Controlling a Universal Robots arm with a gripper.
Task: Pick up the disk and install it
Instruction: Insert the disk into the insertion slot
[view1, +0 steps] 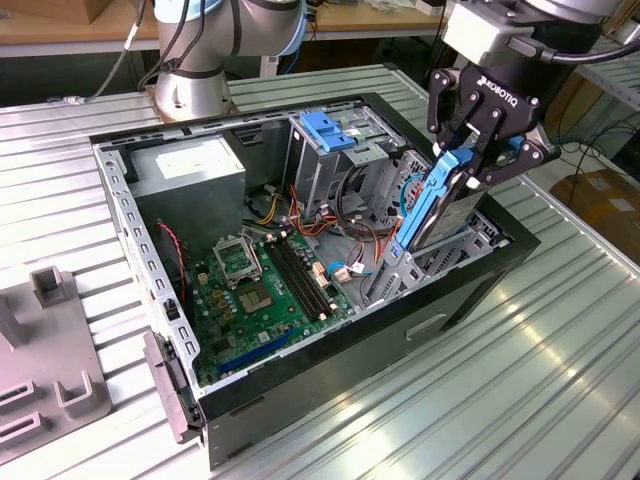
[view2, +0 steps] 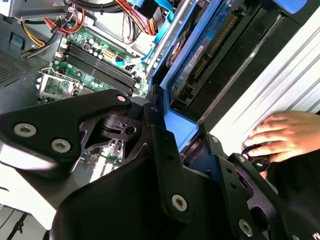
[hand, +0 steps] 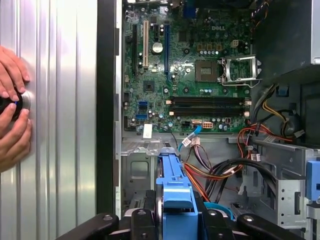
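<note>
Arm base (view1: 195, 88) stood upright at the far side in the exterior view, w/ a grey joint (view1: 270, 18) above it. Wrist (view1: 520, 30) hung at that view's upper right, pointing straight down. Pincer (view1: 478, 150) was black, its two fingers (view1: 445, 110) closed from opposite sides on the blue-framed disk (view1: 440, 205), held on edge, approx. upright. In both wrist views the pincer (view2: 182, 135) (hand: 177, 215) clamped the blue tab, black linkages (view2: 165, 165) either side.
</note>
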